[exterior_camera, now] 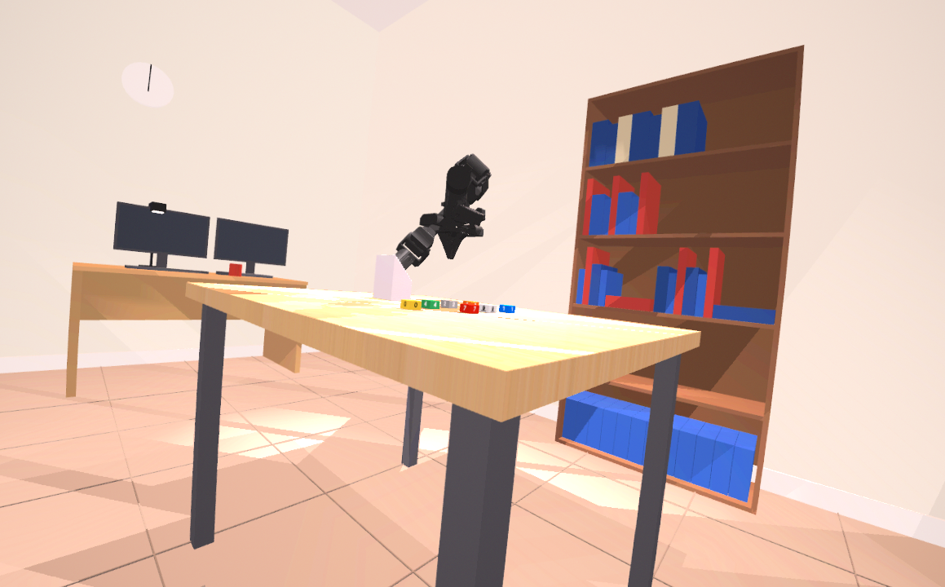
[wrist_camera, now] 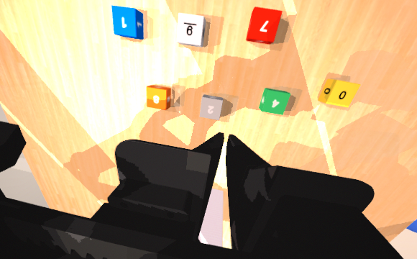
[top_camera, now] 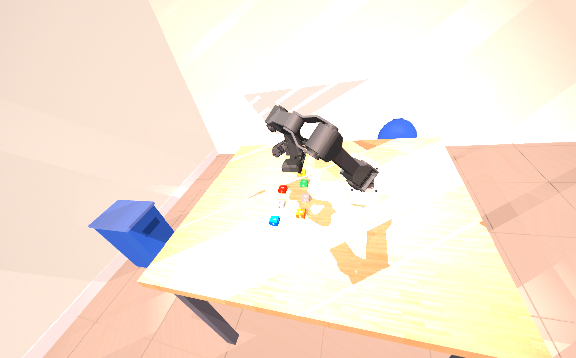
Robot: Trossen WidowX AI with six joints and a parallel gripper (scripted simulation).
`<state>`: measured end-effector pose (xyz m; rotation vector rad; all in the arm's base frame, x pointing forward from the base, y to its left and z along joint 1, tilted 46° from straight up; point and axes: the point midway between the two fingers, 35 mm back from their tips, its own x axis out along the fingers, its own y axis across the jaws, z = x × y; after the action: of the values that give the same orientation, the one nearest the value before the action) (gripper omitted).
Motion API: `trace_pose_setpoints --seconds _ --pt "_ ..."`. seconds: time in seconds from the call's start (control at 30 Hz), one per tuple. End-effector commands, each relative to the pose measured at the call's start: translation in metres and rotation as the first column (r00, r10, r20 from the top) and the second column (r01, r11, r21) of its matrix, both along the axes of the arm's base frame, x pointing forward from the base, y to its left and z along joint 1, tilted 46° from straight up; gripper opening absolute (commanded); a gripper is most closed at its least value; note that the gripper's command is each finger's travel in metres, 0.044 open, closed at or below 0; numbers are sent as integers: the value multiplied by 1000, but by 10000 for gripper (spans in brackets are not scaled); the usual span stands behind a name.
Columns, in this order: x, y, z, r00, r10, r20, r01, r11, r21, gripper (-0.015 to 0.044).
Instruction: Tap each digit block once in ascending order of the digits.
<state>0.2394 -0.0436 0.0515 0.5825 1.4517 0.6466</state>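
Observation:
My gripper (exterior_camera: pixel 451 257) (wrist_camera: pixel 225 138) is shut with nothing between its tips, raised well above the blocks. In the wrist view the grey block 2 (wrist_camera: pixel 211 108) (top_camera: pixel 305 198) lies just beyond the tips. The orange block 8 (wrist_camera: pixel 158 97) (top_camera: pixel 300 213) is left of it; the green block 4 (wrist_camera: pixel 275 101) (top_camera: pixel 303 183) and yellow block 0 (wrist_camera: pixel 341 94) (exterior_camera: pixel 410 304) are right. The farther row has the blue block 1 (wrist_camera: pixel 126 23) (top_camera: pixel 274 221), a white block (wrist_camera: pixel 190 30) with a barred 6 or 9, I cannot tell which, and the red block 7 (wrist_camera: pixel 264 26) (top_camera: pixel 283 189).
The blocks stand apart on the wooden table (top_camera: pixel 254 267) (exterior_camera: pixel 446 335). The arm's pale base (exterior_camera: pixel 386 277) stands on the table behind the blocks in the exterior view. A blue bin (top_camera: pixel 134 231) and a blue ball (top_camera: pixel 397 129) are beyond the table edges. Shadows cross the table top.

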Motion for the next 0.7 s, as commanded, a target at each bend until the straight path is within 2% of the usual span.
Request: trace_pose_setpoints --seconds 0.0,0.1,0.33,0.5,0.67 --pt "15 -30 -28 1000 2 -3 -2 1000 -4 20" --pt "22 -47 -48 1000 3 -2 -3 1000 -4 20" --pt "22 -47 -52 1000 3 -2 -3 1000 -4 20" --pt "24 2 -100 1000 2 -1 -2 1000 -3 20" --pt "23 10 -107 1000 3 -1 -3 1000 -1 20"
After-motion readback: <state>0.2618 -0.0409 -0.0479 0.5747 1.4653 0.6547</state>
